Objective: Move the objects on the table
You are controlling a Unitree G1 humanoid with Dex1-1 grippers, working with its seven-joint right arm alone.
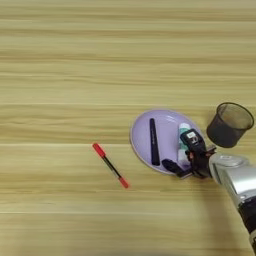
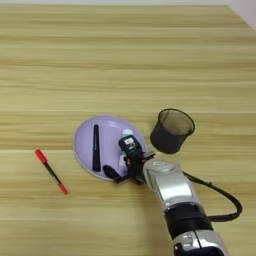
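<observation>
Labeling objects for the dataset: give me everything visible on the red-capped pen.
The thin black pen with red cap and red end lies flat on the table, apart from everything else. Its body is slim and black, looks like plastic, with a longer red cap at the upper-left end and a short red tip at the lower-right. It runs diagonally, to the left of the lavender plate and not touching it. Only the table touches it; the gripper is off at the plate's right side.

Pale surface [image 2: 245, 10] shows beyond the wooden top's far right corner.
</observation>
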